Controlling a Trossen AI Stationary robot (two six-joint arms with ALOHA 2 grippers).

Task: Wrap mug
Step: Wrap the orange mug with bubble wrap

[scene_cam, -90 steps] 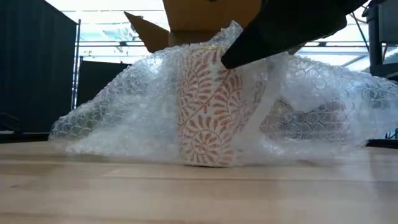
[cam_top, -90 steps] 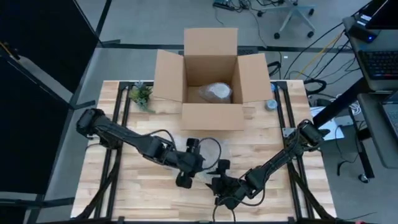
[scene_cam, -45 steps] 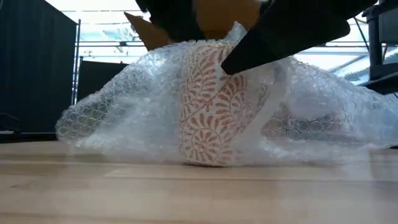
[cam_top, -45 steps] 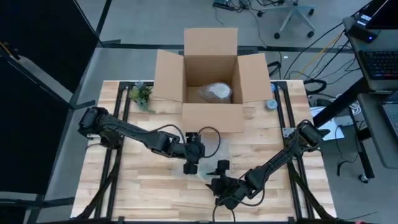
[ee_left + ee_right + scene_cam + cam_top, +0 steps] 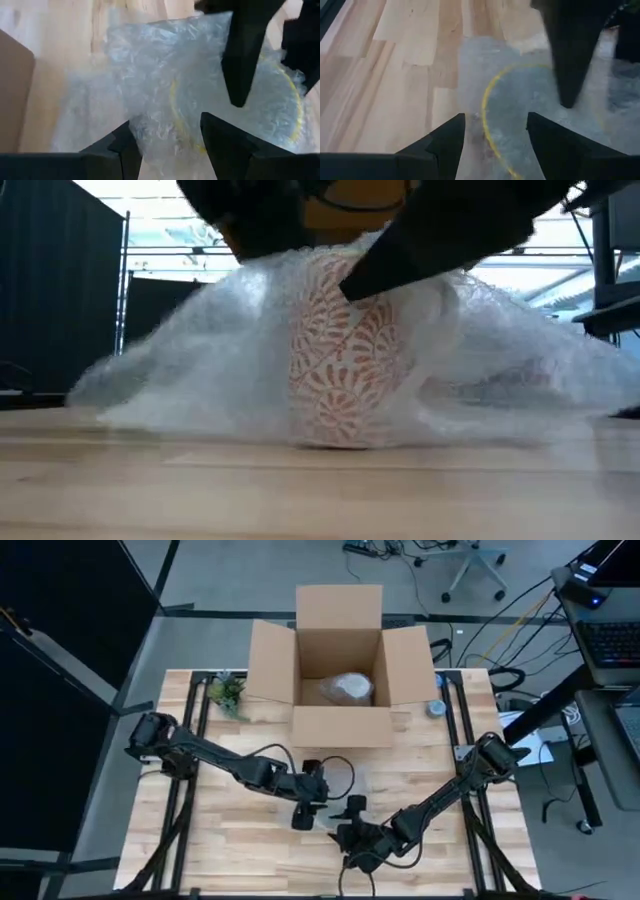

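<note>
Mug [image 5: 345, 350] stands upright near the middle of the tabletop [image 5: 240, 840], draped in bubble wrap [image 5: 200, 370]. Since a second ago our left gripper [image 5: 167, 137] has swung in and pulled the sheet higher over the rim, so the cover is closing. Both it and our right gripper [image 5: 495, 132] have fingers spread around the wrap. The film is clear and crinkly; the mug is cylindrical, with orange leaf scrolls.

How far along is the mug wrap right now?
Done: bubble wrap is draped over the upright mug. In hand: the left gripper has wrap between its open fingers, and the right gripper is open over the mug rim. Left: closing the loose wrap spread on the table.
</note>
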